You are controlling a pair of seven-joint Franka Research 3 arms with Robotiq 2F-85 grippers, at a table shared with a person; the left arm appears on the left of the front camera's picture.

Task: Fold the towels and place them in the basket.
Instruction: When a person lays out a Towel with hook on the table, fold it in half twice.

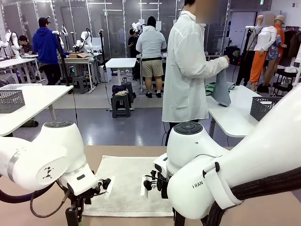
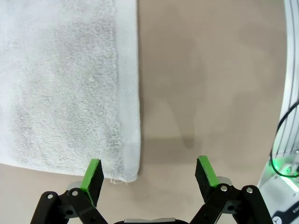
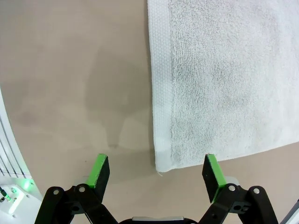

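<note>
Fingers (image 2: 93,179) of left gripper (image 2: 148,164) are wide apart, holding nothing. One pad sits over the near edge of the cream-white towel (image 2: 60,84), the other over bare table (image 2: 210,70), with the towel corner between them. Can't tell if the pad touches the cloth.

Right gripper (image 3: 156,161) likewise: fingers (image 3: 99,171) fully spread, empty, straddling the towel's other near corner, one pad above terry, one above table.

Towel lies flat and unfolded on the tan table between the two arms. It has a woven border band along the side edges and a short loose thread (image 2: 117,181) at the corner.

Person (image 1: 188,70) in a white coat stands at the far side by a white table (image 1: 235,117), holding a grey-blue towel (image 1: 221,92) that hangs down. Green towel (image 1: 210,88) is just beside it. Dark mesh basket (image 1: 263,107) sits on that white table, right of the person.
</note>
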